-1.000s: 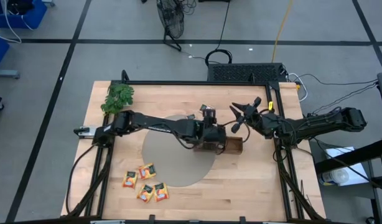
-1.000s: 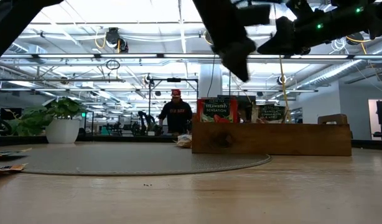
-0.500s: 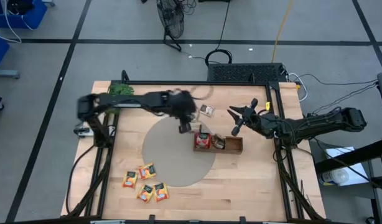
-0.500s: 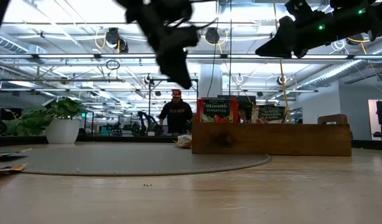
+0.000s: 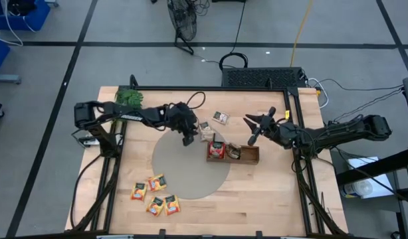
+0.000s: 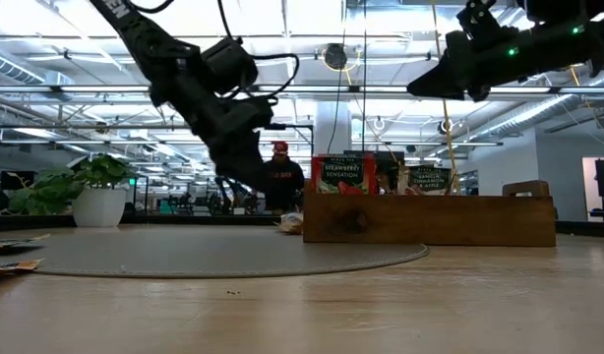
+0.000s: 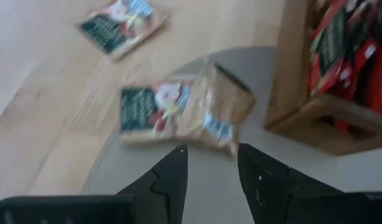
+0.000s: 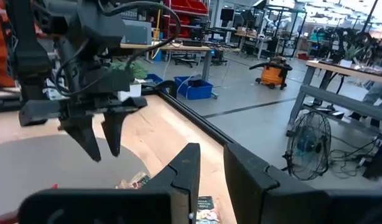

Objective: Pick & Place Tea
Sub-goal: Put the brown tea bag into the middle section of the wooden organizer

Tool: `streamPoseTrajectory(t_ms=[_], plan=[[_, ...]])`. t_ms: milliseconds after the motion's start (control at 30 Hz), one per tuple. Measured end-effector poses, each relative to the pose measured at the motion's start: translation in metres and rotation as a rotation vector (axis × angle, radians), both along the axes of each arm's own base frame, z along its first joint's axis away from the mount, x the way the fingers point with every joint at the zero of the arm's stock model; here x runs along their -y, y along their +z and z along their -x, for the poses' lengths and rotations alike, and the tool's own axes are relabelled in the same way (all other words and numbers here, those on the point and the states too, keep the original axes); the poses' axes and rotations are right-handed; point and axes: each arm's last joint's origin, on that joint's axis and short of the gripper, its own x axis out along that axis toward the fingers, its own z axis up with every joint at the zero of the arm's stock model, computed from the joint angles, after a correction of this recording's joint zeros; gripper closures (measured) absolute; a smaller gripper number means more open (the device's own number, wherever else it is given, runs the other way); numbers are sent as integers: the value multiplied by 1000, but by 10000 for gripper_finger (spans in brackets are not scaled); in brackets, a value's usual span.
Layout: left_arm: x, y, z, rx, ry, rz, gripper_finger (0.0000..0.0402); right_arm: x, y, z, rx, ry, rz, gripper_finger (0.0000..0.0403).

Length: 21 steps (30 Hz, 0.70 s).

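Hiding tray (image 5: 247, 155) contents, sachets (image 7: 178, 111) blurred

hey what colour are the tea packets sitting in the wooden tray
Red, with a dark printed patch, in the left wrist view: tea sachets standing in the wooden tray.

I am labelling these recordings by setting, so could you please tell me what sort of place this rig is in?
Most likely a large open robotics lab or workshop. Beyond the wooden table there are workbenches, an orange shop vacuum and a floor fan on a bare concrete floor, under exposed ceiling trusses.
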Motion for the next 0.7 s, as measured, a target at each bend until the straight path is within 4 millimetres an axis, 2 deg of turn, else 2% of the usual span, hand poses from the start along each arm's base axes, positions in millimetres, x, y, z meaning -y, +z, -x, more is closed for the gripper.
streamPoseTrajectory(t_ms=[133, 400, 700], plan=[[-1, -7, -6, 2, -35, 0, 258, 0, -2, 1, 42, -3, -31, 344], [-7, -26, -17, 23, -92, -109, 258, 0, 0, 1, 69, -4, -40, 344], [-12, -22, -25, 34, -98, -140, 258, 0, 1, 1, 63, -6, -23, 344]])
